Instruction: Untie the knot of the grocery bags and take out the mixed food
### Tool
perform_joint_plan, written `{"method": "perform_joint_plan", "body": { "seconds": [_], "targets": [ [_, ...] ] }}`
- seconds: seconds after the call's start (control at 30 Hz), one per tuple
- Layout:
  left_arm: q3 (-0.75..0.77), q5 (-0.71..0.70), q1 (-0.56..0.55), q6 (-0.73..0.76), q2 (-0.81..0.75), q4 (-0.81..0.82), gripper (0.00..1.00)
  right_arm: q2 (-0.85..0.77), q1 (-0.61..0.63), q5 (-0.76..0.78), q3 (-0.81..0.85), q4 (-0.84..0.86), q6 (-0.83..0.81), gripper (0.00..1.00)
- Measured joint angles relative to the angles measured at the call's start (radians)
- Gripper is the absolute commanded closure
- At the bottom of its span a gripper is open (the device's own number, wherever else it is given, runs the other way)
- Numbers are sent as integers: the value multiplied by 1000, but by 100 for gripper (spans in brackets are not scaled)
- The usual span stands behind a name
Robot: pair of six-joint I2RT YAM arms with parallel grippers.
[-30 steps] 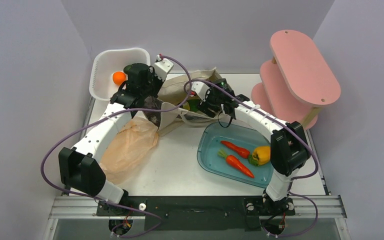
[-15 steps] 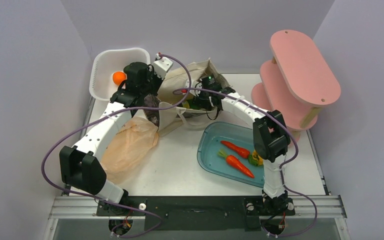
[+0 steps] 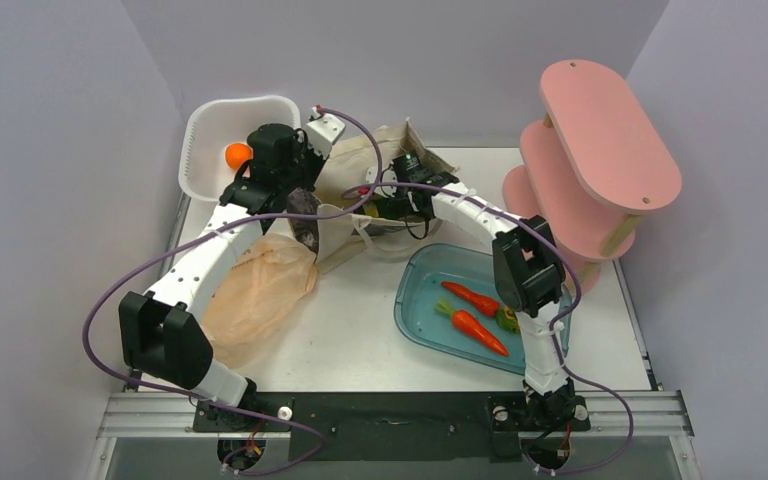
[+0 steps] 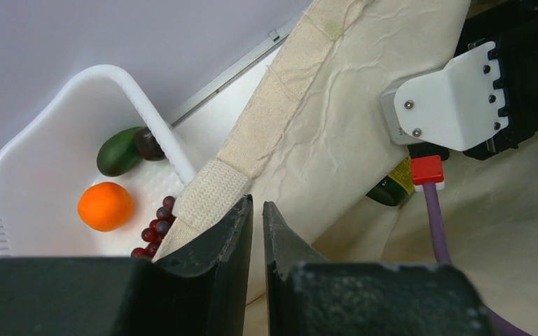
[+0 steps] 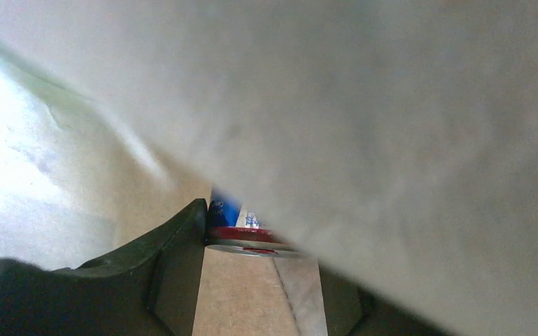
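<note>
Two carrots (image 3: 475, 312) in tray (image 3: 415, 300), near right; orange bag (image 3: 260, 290) slack on counter (image 3: 360, 340), near left; beyond, tote (image 4: 322, 126), its rim below the nearly closed left hand (image 4: 257, 224); right arm stretched into tote, right hand (image 5: 266, 259) part-open astride blue, red-rimmed can (image 5: 249, 241), print unreadable, grip uncertain.

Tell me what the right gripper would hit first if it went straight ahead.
Probably the blue can, its red-and-silver rim just ahead between the jaws of the right gripper. The canvas tote drapes close alongside and might brush first; depth is unclear.
</note>
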Motion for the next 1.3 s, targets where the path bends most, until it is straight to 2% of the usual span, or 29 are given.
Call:
{"method": "perform_joint_plan", "body": {
  "seconds": [0.13,0.4,0.53,0.7,0.87,1.0,1.17,1.3],
  "targets": [
    [0,3,1,-4,0,2,90,-27,0,-60,14,-46,33,100],
    [-10,3,1,-10,-3,47,81,-133,-6,-216,40,-172,171,100],
    [-52,11,1,-6,-27,111,64,-153,-19,-281,79,-223,260,100],
    [-146,43,3,9,-106,248,55,-153,-56,-389,149,-291,421,100],
    [-210,166,8,52,-193,362,53,-153,-120,-488,192,-325,567,100],
    [-216,325,10,101,-235,397,53,-153,-159,-562,205,-340,668,100],
    [-216,527,0,205,-252,374,53,-154,-174,-618,211,-339,763,100],
    [-213,567,-31,274,-236,334,53,-156,-174,-637,211,-326,819,100]
  ]
}}
